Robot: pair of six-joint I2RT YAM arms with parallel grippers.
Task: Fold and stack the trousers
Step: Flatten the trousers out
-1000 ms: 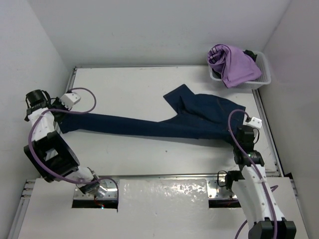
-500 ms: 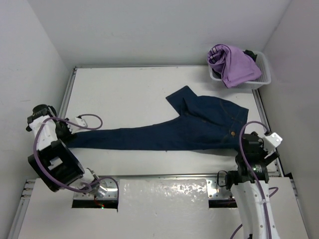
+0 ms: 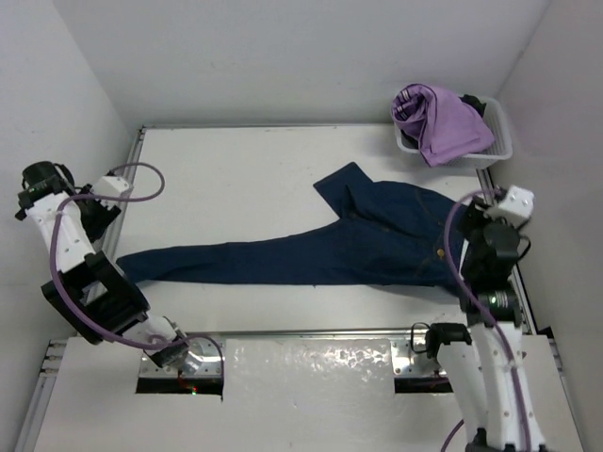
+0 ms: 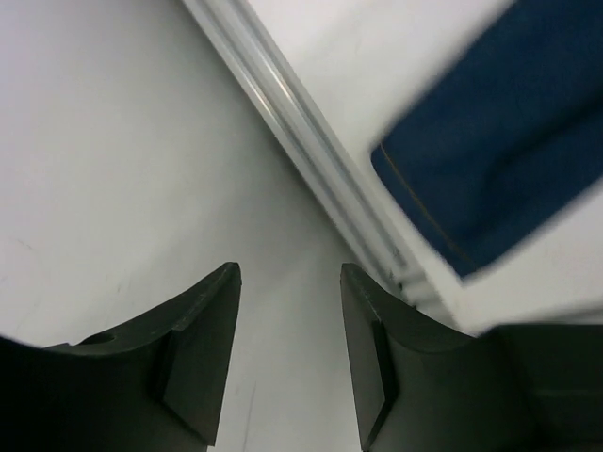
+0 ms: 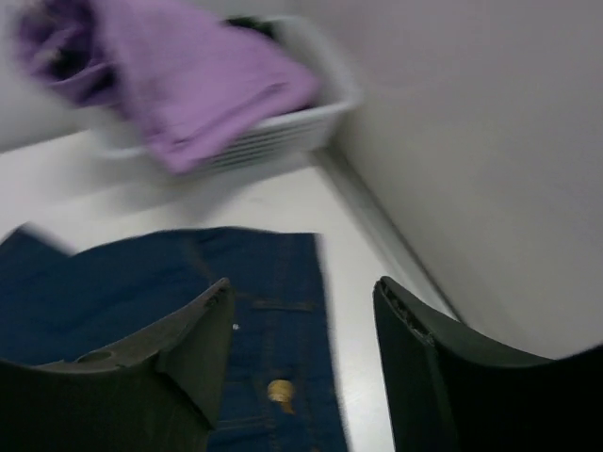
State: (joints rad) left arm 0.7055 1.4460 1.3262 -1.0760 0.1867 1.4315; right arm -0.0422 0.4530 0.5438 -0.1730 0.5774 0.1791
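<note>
The trousers [image 3: 377, 240] lie flat on the tabletop [image 3: 236, 169], one leg stretched left and waist to the right. The left claw [image 4: 288, 301] is spread and empty near the leg hem. The right claw [image 5: 301, 301], also spread and empty, hangs over what seems, through blur, the waistband.

Looks like a robotics lab test cell rather than a home. Shows a bare white table [image 3: 245, 160] boxed in by plain white panel walls [image 3: 283, 56] at 9, 12 and 3 o'clock and edged with aluminium rail [image 4: 311, 141]. Carries two bolted-down robot arms, left arm [image 3: 71, 254] at 8 o'clock and right arm [image 3: 482, 273] at 4 o'clock, trailing purple cable [image 3: 450, 231]. Holds staged laundry: a white basket [image 3: 499, 151] at 1 o'clock with a lilac garment [image 3: 443, 122], and trousers [image 3: 377, 235] spread mid-table.
</note>
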